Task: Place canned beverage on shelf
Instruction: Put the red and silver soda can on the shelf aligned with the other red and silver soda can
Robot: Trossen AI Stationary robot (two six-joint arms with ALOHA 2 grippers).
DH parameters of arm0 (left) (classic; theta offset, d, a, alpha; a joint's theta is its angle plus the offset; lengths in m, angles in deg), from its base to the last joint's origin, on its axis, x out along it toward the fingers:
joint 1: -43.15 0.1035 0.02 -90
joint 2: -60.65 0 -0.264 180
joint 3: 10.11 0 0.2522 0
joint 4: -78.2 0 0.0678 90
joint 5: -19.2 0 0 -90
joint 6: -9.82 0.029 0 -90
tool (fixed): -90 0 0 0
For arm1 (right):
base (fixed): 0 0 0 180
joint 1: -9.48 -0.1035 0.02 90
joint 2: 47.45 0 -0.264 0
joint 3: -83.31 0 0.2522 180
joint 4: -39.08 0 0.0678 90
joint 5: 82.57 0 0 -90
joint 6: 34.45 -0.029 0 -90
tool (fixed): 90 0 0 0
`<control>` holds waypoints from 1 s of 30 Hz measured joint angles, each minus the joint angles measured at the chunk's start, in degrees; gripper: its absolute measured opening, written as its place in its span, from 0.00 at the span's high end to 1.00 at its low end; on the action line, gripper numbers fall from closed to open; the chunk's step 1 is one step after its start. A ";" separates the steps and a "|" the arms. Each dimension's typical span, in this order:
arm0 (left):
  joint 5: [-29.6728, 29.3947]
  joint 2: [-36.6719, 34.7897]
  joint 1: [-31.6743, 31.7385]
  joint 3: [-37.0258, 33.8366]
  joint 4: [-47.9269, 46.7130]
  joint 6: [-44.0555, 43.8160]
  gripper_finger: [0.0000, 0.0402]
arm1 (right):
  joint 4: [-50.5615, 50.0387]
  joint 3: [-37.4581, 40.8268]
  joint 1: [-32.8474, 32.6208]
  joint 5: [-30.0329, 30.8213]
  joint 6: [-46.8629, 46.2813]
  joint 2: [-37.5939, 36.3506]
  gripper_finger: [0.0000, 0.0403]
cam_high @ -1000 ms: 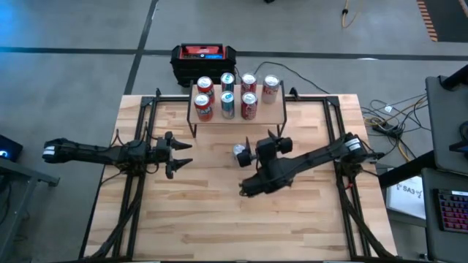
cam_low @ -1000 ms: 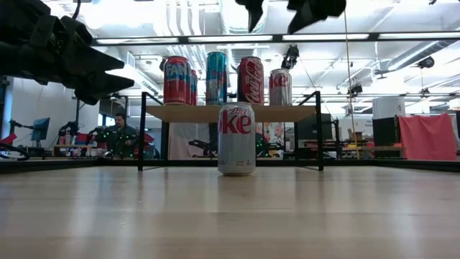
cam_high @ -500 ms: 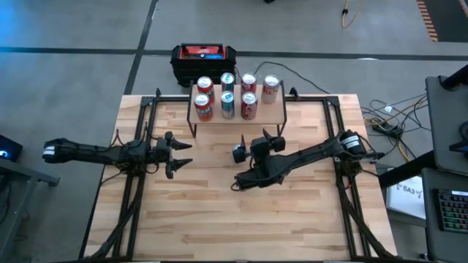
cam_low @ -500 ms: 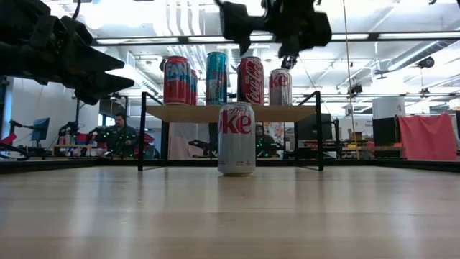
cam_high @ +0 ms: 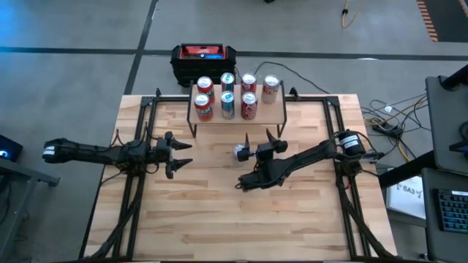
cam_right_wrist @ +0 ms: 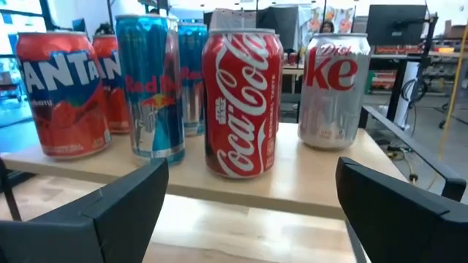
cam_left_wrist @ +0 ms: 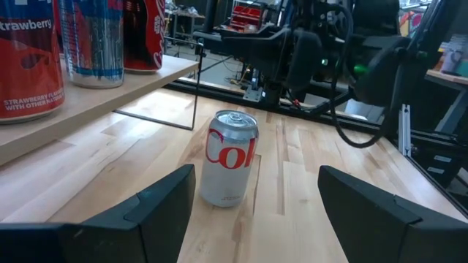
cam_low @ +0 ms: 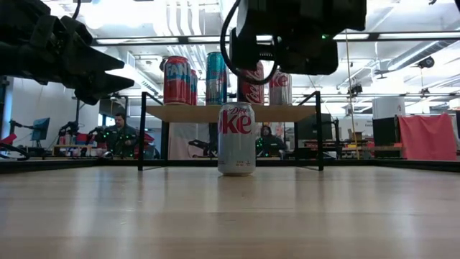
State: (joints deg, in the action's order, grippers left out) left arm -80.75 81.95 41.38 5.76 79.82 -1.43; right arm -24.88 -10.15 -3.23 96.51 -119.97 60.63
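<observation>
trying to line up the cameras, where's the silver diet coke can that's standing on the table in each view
High view: the diet coke can stands on the table just left of the right pincer, in front of the shelf.
Low view: centre, in front of the shelf.
Left wrist view: centre, between the fingers.
Right wrist view: not in it.
Shared landmark: the shelf.

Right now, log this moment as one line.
silver can upright on table, ungrasped | right gripper open above it, facing shelf | left gripper open, waiting left
</observation>
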 joint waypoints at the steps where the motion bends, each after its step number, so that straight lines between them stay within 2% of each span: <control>1: 0.01 0.00 -0.01 0.01 0.00 0.00 0.32 | 0.00 0.11 0.02 -0.31 -0.01 0.00 0.08; 12: -0.01 0.00 -0.01 -0.01 -0.01 0.00 0.32 | 4.23 0.33 2.55 -1.49 3.55 2.37 0.07; 17: -0.01 0.00 -0.01 0.00 -0.02 0.00 0.32 | 5.74 0.35 3.02 -0.53 1.95 4.03 0.07; 25: 0.01 0.00 0.00 -0.01 -0.02 0.00 0.32 | 5.06 0.35 -0.75 -0.76 1.59 2.59 0.07; 30: -0.01 0.00 -0.01 0.01 -0.02 0.00 0.32 | 4.11 0.33 -4.45 -7.28 4.86 -1.55 0.07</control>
State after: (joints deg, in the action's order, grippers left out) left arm -80.75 81.95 41.37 5.77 79.80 -1.43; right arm -20.77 -9.82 -7.68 89.23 -115.11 59.07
